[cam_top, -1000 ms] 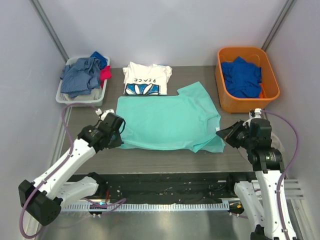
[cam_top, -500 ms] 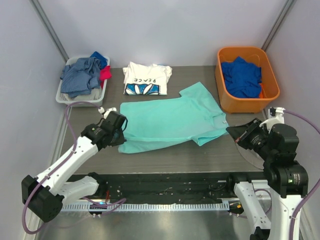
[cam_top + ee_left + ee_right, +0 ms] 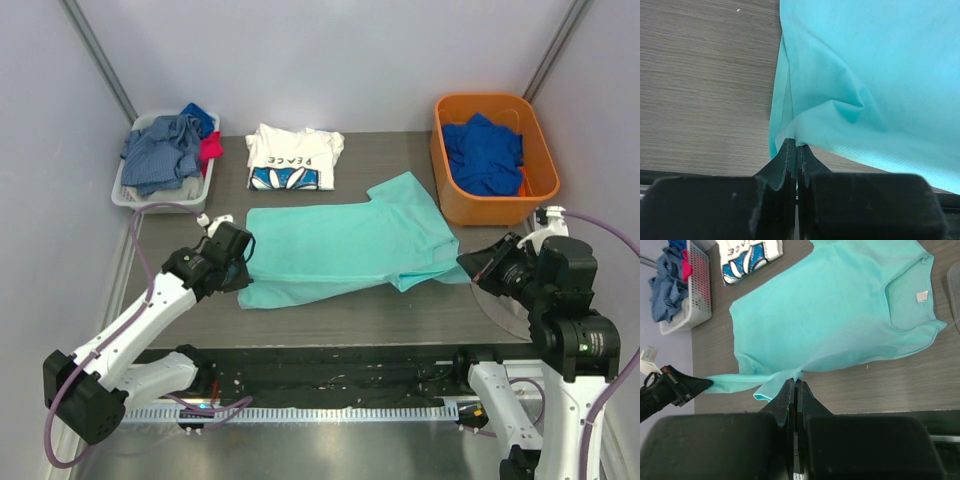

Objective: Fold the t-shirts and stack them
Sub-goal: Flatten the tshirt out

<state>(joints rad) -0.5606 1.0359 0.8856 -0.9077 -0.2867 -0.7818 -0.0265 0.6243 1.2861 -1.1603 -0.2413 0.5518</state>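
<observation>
Two containers stand at the back of the table [image 3: 350, 312]. Beyond the right gripper [image 3: 463, 263] is an orange bin [image 3: 447, 195] of smooth plastic, a rounded rectangle, holding one crumpled royal blue garment [image 3: 483, 152]. Beyond the left gripper [image 3: 244, 264] is a white basket [image 3: 150, 200] with perforated walls, heaped above its rim with grey-blue clothes [image 3: 160, 150], plus a blue piece [image 3: 198, 117] and a red piece [image 3: 210, 148].

There are two t-shirts. The white t-shirt [image 3: 293, 158], printed "PEACE" over blue petals, is folded into a rough rectangle and lies farther back than the left gripper, between the two containers. The mint t-shirt [image 3: 345, 250] is stretched between the two grippers on the dark wood-grain tabletop. It is a thin, smooth fabric with soft creases and a small white label [image 3: 921, 296] inside its neck.

Both grippers are pressed together, each pinching this shirt: the left one nips a bunched edge at its black fingertips [image 3: 789, 150], and the right one nips a fold of the near edge at its fingertips [image 3: 788, 388].
</observation>
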